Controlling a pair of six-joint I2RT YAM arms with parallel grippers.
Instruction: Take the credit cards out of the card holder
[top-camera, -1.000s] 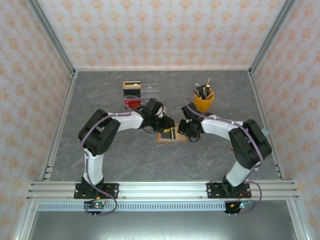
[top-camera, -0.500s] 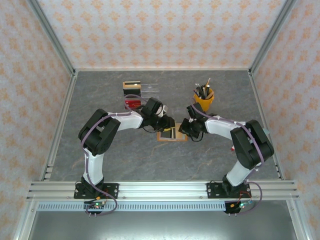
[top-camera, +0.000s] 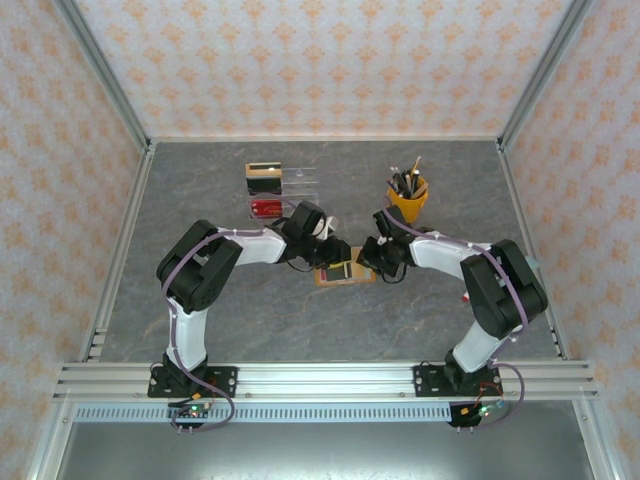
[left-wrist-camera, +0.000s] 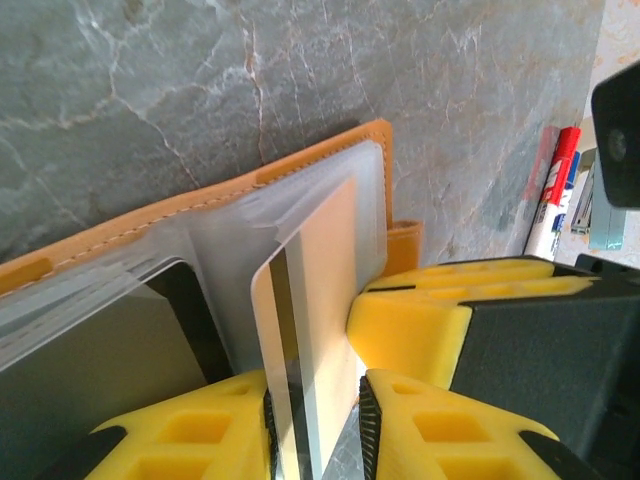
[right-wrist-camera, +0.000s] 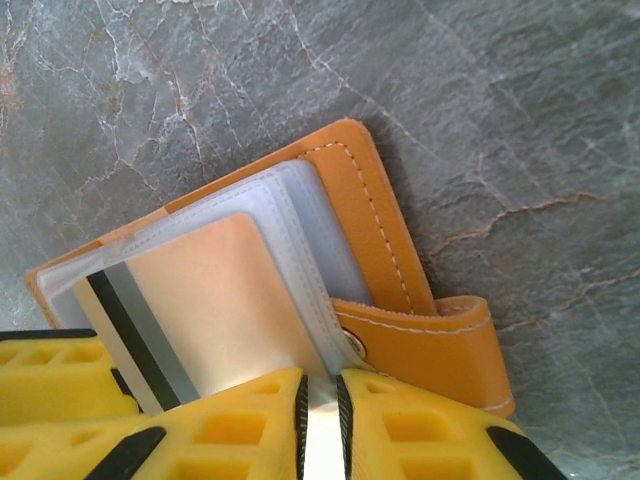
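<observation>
Change since earlier: left gripper (left-wrist-camera: 315, 405) has shifted slightly down and in over the card holder (top-camera: 358, 276); the right arm's forearm has swung a little; the holder stays on the same spot.
Card holder: lies open at mid-worktop between the two grippers, orange rim outward, clear sleeves (right-wrist-camera: 300, 215) fanned up from it, strap with snap (right-wrist-camera: 430, 345) lying off one end.
Worktop (top-camera: 250, 310): grey marbled, bare around the holder.
Surroundings: yellow cup of pens (top-camera: 407, 205) behind the right gripper (right-wrist-camera: 320, 400), near it but apart; clear tray (top-camera: 300, 183) behind the left arm, with a tan-and-black item (top-camera: 264, 172) beside it and a red item (top-camera: 265, 208) just nearer; a red-and-white marker (left-wrist-camera: 555, 190) shows at the left wrist view's right edge.
Obstruction: both wrists crowd over the holder in the top view, hiding most of it; nothing lies between cup or tray and the holder.
Left gripper state: fingers still open around a credit card (left-wrist-camera: 325, 270), pale with a dark stripe, standing on edge and drawn part-way out of its clear sleeve.
Right gripper state: nearly closed, pinching a thin pale sleeve edge of the holder just beside the snap strap.
Second card (right-wrist-camera: 200, 300): dark grey, seated in a sleeve.
</observation>
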